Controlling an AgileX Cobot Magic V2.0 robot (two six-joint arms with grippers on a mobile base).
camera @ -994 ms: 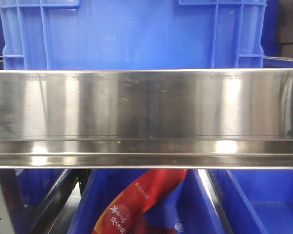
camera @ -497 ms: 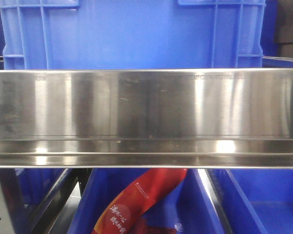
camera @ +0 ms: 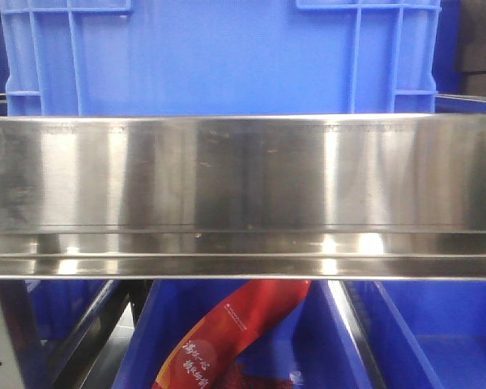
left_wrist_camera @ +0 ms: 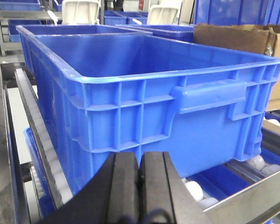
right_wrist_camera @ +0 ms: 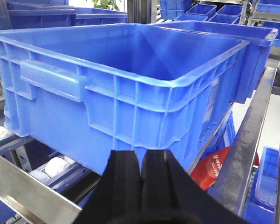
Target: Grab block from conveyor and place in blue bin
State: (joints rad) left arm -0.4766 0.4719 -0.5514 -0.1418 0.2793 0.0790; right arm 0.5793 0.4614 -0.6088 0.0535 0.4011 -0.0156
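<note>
A large empty blue bin (camera: 219,57) stands on a roller rack straight ahead. In the left wrist view the blue bin (left_wrist_camera: 144,70) fills the frame, and my left gripper (left_wrist_camera: 140,156) hangs shut just in front of its near wall with nothing between its fingers. The right wrist view shows the same blue bin (right_wrist_camera: 130,56) from the other corner, where my right gripper (right_wrist_camera: 141,153) is also shut and holds nothing. The block and the conveyor are out of view.
A stainless steel rail (camera: 243,186) runs across below the bin. White rollers (left_wrist_camera: 196,189) carry the bin. A red packet (camera: 227,332) lies in a lower blue bin (camera: 437,340). A cardboard box (left_wrist_camera: 233,37) stands behind at the right, with more blue bins around.
Only the light streaks on the steel rail have shifted a little. The bin and the red packet sit as before.
</note>
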